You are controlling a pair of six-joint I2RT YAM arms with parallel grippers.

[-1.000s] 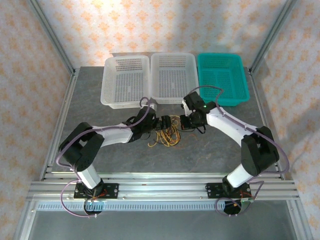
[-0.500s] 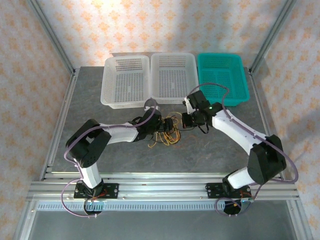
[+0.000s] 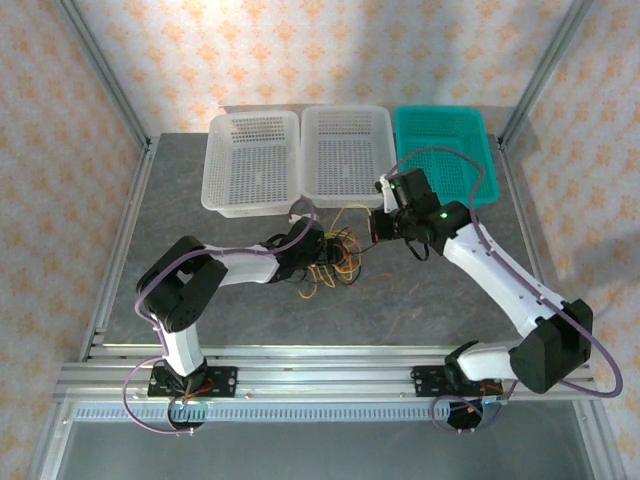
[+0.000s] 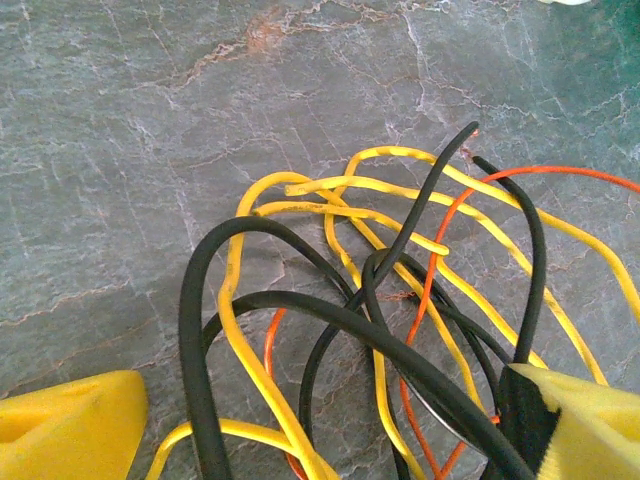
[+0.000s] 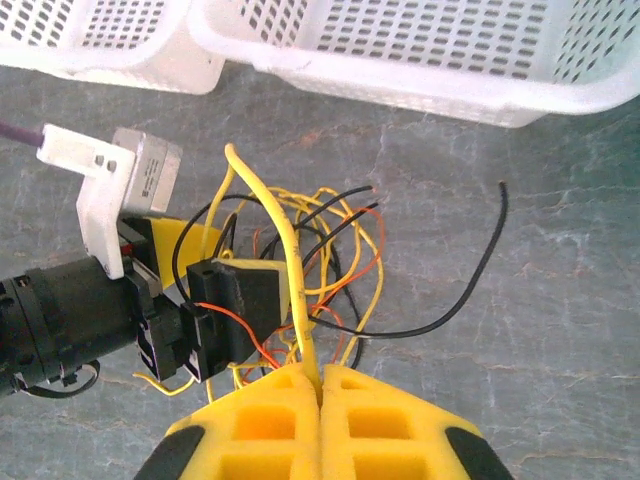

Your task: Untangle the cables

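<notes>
The cables (image 4: 380,290) lie knotted on the counter (image 4: 120,150), none freed. The right claw (image 5: 320,385) clamps one yellow cable (image 5: 285,250); the left claw (image 4: 325,420), spread apart, straddles them.

Bare table (image 3: 420,305) nearside of the cables (image 3: 338,262); 3 baskets (image 3: 345,204) just behind; left pincer (image 3: 323,252) within the tangle.
</notes>
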